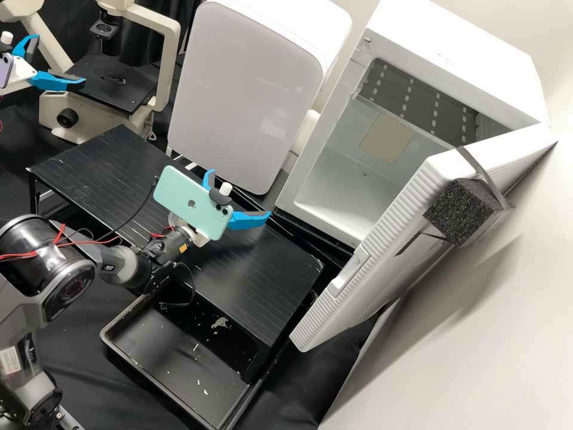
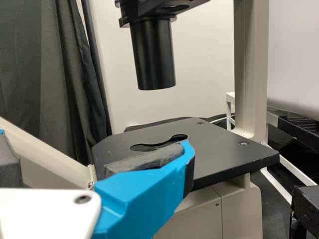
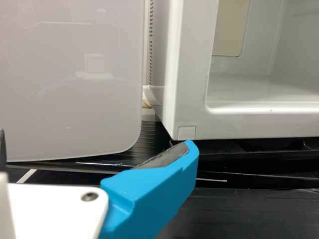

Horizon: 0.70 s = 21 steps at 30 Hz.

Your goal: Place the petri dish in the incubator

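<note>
The incubator [image 1: 453, 65], a white box, stands at the right in the high view with its door [image 1: 382, 257] swung wide and a bare pale interior. My right gripper [image 1: 240, 194] is over the black platform, left of the incubator's opening, with its fingers spread. In the right wrist view the same gripper [image 3: 97, 142] has the incubator's lower front corner [image 3: 192, 117] beyond one fingertip. At the high view's upper left, my left gripper [image 1: 59, 58] stands open beside the microscope stage [image 1: 122, 98]. In the left wrist view, the stage [image 2: 219, 152] lies beyond the left gripper [image 2: 94, 139].
A closed white cabinet [image 1: 245, 89] stands between microscope and incubator. The black slatted platform [image 1: 262, 286] stretches in front of both, with a black tray [image 1: 173, 370] at its near side. A black foam block [image 1: 459, 212] is strapped to the incubator door. The microscope's black tube [image 2: 153, 55] hangs over its stage.
</note>
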Available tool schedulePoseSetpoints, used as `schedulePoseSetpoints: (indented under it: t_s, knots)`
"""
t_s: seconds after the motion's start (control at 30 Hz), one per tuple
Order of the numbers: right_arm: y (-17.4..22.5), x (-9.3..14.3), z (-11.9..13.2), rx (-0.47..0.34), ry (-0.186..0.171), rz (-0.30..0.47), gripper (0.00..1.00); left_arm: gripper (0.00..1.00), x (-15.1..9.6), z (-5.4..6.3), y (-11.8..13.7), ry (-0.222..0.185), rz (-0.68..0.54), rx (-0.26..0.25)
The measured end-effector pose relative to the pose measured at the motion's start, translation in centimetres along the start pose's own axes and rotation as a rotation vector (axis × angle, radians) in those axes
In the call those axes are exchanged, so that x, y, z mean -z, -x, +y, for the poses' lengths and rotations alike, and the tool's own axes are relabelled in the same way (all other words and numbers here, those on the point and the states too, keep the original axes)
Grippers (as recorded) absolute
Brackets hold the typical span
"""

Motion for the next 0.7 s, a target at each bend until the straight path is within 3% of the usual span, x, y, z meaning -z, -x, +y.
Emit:
schedulePoseSetpoints:
  t_s: [0.2,0.33,0.53,0.7]
  knots:
    - [0.3,-0.2,-0.1,-0.004,0.001,0.001,1.00,1.00,0.0,0.0,0.0,0.000,0.000,0.000]
    - [2.7,-0.8,0.4,-0.039,0.004,0.007,1.00,1.00,0.0,0.0,0.0,0.000,0.000,0.000]
    - [7.3,-0.3,1.4,-0.125,-0.045,0.091,1.00,1.00,0.0,0.0,0.0,0.000,0.000,0.000]
    - [11.0,0.8,0.8,-0.131,-0.050,0.162,1.00,1.00,0.0,0.0,0.0,0.000,0.000,0.000]
